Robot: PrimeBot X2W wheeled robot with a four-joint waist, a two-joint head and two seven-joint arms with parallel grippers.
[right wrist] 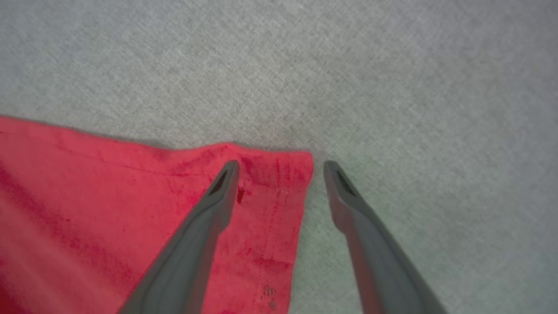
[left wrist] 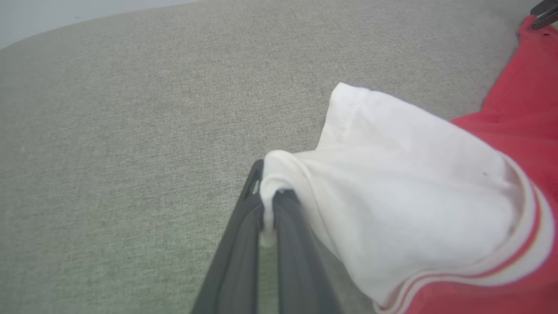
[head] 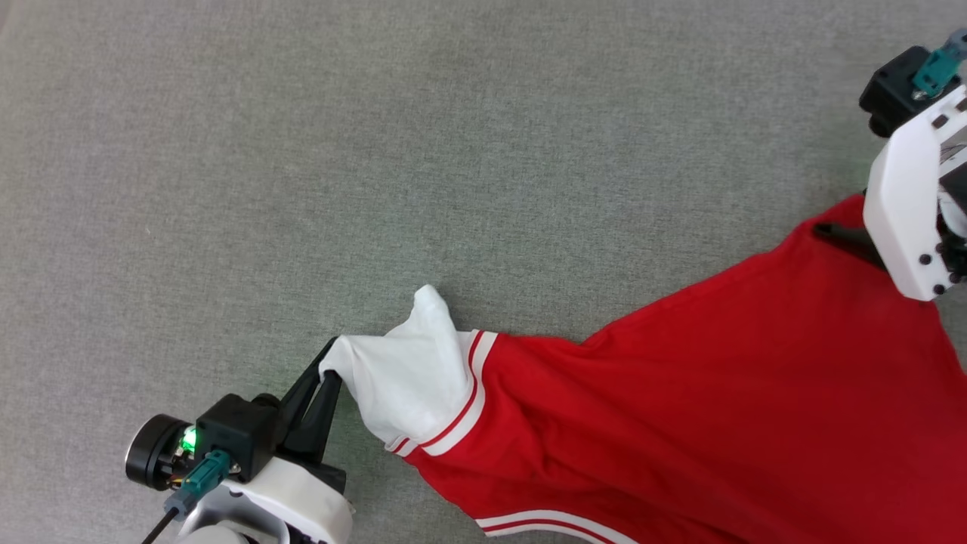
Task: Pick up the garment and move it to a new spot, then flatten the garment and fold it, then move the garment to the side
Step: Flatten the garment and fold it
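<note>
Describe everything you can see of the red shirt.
The shirt is soft red knit with a white short sleeve trimmed in red and white stripes. It lies stretched and creased across the grey cloth surface. The left gripper pinches the sleeve's edge shut; the right gripper stands open at a red corner, contact unclear.

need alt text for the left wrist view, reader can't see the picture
The left tool is shut on a pinch of the white sleeve of the garment, a red jersey with red-and-white sleeve trim. The sleeve stretches from the pinch to the red body at right, over a grey cloth surface.
</note>
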